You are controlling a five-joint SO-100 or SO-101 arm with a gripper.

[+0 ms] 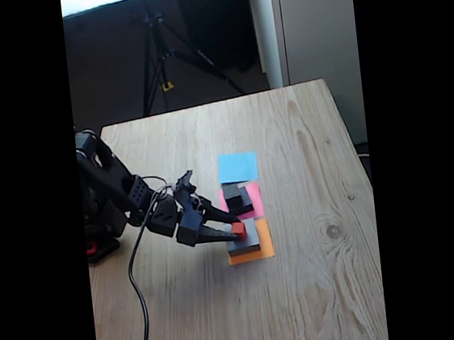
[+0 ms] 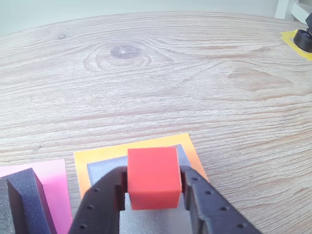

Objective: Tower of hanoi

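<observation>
In the wrist view the tiny red cube (image 2: 153, 178) sits clamped between the two black jaws of the gripper (image 2: 153, 195), directly above the large flat grey block (image 2: 105, 168) on the orange paper square (image 2: 136, 148). The cube is plain and sharp-edged. Bare wooden table (image 2: 195, 87) stretches far beyond.

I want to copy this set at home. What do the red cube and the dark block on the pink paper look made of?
The red cube looks like matte plastic or painted wood: flat, even faces, crisp edges. The dark block looks like foam, with a grainy, dull surface.
</observation>
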